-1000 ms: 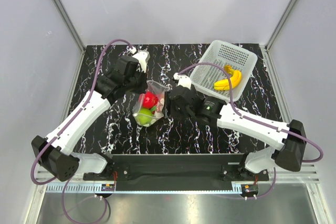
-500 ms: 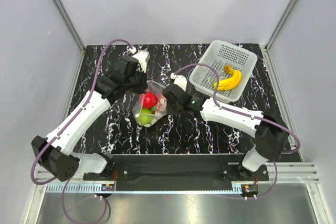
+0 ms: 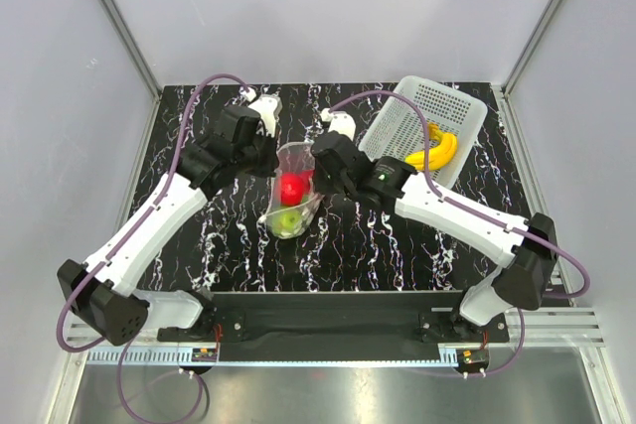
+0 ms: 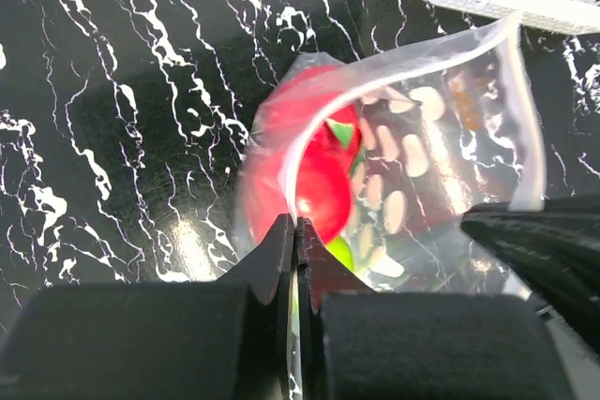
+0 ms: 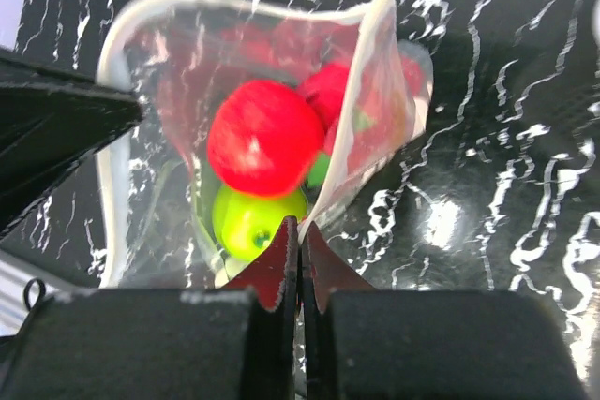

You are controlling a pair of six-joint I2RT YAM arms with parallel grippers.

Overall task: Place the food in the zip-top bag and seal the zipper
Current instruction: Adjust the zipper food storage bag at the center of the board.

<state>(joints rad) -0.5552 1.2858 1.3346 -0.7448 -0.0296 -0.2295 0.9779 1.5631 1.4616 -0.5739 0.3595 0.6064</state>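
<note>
i'm clamping the left gripper [image 4: 296,243] and right gripper [image 5: 300,243] on opposite rims of the zip-top bag [image 3: 290,166], mid-table; red fruit [image 5: 263,138] and green fruit [image 5: 251,222] are sitting inside, banana bunch [image 3: 435,152] lying in the basket [image 3: 444,96].

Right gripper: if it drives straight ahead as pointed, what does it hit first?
The bag wall that the right gripper pinches; behind that, probably the green fruit, then the red fruit. Depth unclear.

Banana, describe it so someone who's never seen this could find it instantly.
On the black marbled table, look to the far right corner for the white perforated basket. The banana lies inside it: the only yellow fruit, and the only one outside the bag.
</note>
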